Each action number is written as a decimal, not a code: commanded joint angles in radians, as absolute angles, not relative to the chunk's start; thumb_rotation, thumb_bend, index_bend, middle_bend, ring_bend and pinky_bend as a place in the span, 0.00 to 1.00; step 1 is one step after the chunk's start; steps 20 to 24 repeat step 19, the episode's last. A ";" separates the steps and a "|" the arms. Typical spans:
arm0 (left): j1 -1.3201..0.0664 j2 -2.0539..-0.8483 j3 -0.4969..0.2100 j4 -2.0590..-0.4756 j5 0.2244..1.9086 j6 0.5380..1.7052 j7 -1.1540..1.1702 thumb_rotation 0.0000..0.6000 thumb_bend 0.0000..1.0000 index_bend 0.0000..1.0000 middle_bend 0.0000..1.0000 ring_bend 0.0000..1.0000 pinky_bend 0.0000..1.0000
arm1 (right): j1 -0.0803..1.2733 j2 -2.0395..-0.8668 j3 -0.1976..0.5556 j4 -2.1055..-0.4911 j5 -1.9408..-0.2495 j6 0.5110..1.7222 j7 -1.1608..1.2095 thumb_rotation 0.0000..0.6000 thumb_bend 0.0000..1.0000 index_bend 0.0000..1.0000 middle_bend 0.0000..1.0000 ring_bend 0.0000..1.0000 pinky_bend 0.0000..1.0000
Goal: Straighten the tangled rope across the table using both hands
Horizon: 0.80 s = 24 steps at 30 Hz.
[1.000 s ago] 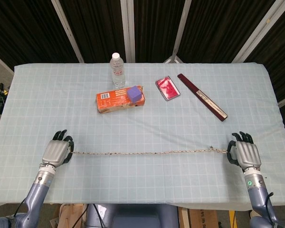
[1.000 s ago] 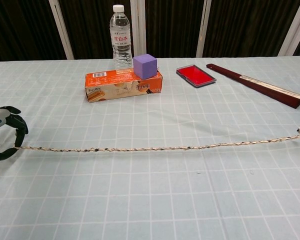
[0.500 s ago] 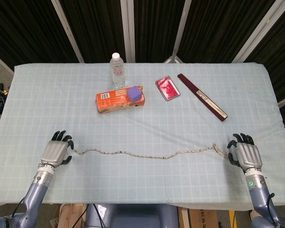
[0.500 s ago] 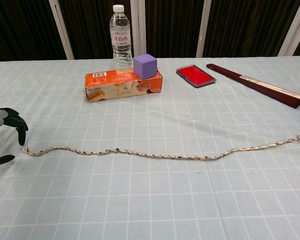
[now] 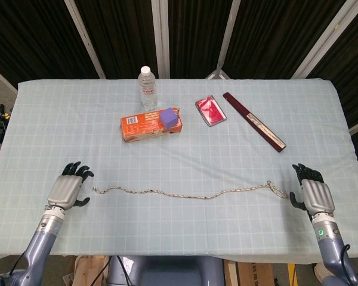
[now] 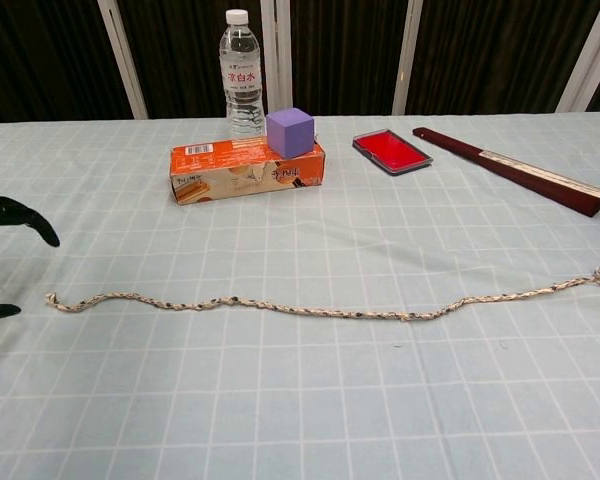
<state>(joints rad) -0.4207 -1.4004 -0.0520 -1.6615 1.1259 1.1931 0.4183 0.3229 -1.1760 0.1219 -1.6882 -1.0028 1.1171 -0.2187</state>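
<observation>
The rope (image 5: 191, 193) is laid out across the near half of the table (image 5: 48, 119), its long axis running side to side between the two hands, with a slight sag toward the middle and a small loop at its right end. The left hand (image 5: 67, 190) is seen just beyond the left end, fingers spread, nothing held. The right hand (image 5: 313, 192) is placed just past the looped end, likewise spread and empty. Each end is flanked by its own hand, neither touching. Little slack appears left to be drawn out.
</observation>
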 commanded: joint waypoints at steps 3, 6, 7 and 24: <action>-0.369 -1.315 -0.051 -1.741 1.197 1.272 0.337 1.00 0.15 0.13 0.04 0.00 0.00 | 0.282 -1.119 0.116 -1.736 -1.089 1.183 -0.167 1.00 0.48 0.00 0.00 0.00 0.00; -0.327 -1.262 -0.023 -1.770 1.263 1.330 0.297 1.00 0.12 0.09 0.01 0.00 0.00 | 0.249 -1.091 0.098 -1.760 -1.162 1.236 -0.139 1.00 0.39 0.00 0.00 0.00 0.00; -0.306 -1.240 -0.008 -1.783 1.294 1.356 0.278 1.00 0.11 0.08 0.00 0.00 0.00 | 0.232 -1.078 0.085 -1.770 -1.199 1.262 -0.127 1.00 0.37 0.00 0.00 0.00 0.00; -0.131 -1.114 0.125 -1.759 1.534 1.574 0.187 1.00 0.10 0.04 0.00 0.00 0.00 | 0.074 -1.064 -0.007 -1.702 -1.473 1.534 -0.053 1.00 0.35 0.00 0.00 0.00 0.00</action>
